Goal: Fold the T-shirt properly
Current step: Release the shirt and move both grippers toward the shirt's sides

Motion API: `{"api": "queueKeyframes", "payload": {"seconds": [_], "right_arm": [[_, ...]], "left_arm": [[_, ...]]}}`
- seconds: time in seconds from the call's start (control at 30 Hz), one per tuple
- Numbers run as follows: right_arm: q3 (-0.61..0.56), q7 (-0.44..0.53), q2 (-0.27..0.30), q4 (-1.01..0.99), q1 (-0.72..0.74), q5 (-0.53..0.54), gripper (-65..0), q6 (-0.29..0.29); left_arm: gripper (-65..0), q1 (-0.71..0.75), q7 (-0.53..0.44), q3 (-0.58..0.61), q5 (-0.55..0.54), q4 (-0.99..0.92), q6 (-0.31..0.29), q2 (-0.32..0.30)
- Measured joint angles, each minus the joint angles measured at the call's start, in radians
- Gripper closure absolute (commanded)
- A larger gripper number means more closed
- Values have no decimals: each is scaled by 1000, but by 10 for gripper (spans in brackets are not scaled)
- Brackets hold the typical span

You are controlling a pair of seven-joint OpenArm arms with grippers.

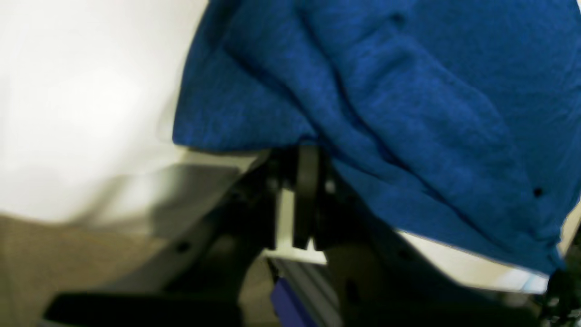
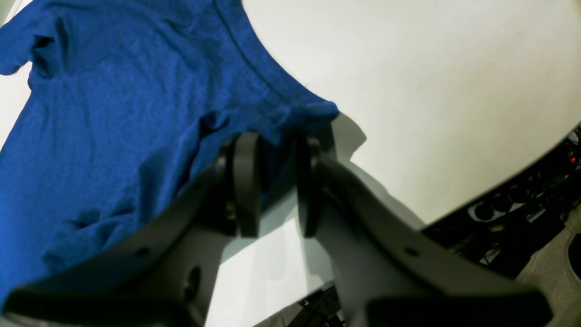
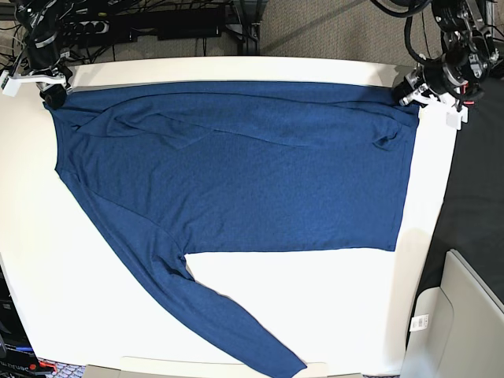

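The dark blue T-shirt (image 3: pixel 236 165) lies spread flat on the white table (image 3: pixel 331 307). One long sleeve (image 3: pixel 236 331) runs diagonally to the front edge. My left gripper (image 3: pixel 415 93) is at the shirt's far right corner. In the left wrist view it (image 1: pixel 305 145) is shut on the shirt's edge (image 1: pixel 408 91), and that view is blurred. My right gripper (image 3: pixel 52 93) is at the far left corner. In the right wrist view its jaws (image 2: pixel 278 141) are part open at a bunched corner of the shirt (image 2: pixel 113 113). The shirt's far edge runs straight between both grippers.
Cables and a power strip (image 3: pixel 157 24) lie behind the table's far edge. A grey bin (image 3: pixel 465 323) stands at the right front, beside a dark floor strip. The table edge and more cables (image 2: pixel 522 204) show in the right wrist view.
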Motion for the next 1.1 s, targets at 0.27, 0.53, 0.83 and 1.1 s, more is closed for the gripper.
{"api": "queueKeyframes", "payload": {"seconds": [0.27, 0.53, 0.83, 1.1], "right_arm": [[1, 4, 1, 0, -25, 93, -141, 0], [56, -1, 36, 72, -67, 180, -143, 6], [143, -3, 82, 144, -31, 169, -240, -5], [15, 0, 141, 112, 166, -28, -241, 6]], "left_arm": [[-169, 61, 4, -125, 6, 137, 0, -3], [-170, -151, 4, -125, 3, 92, -7, -3], [-170, -441, 1, 33, 114, -170, 4, -2], [-170, -624, -89, 142, 133, -430, 3, -6]]}}
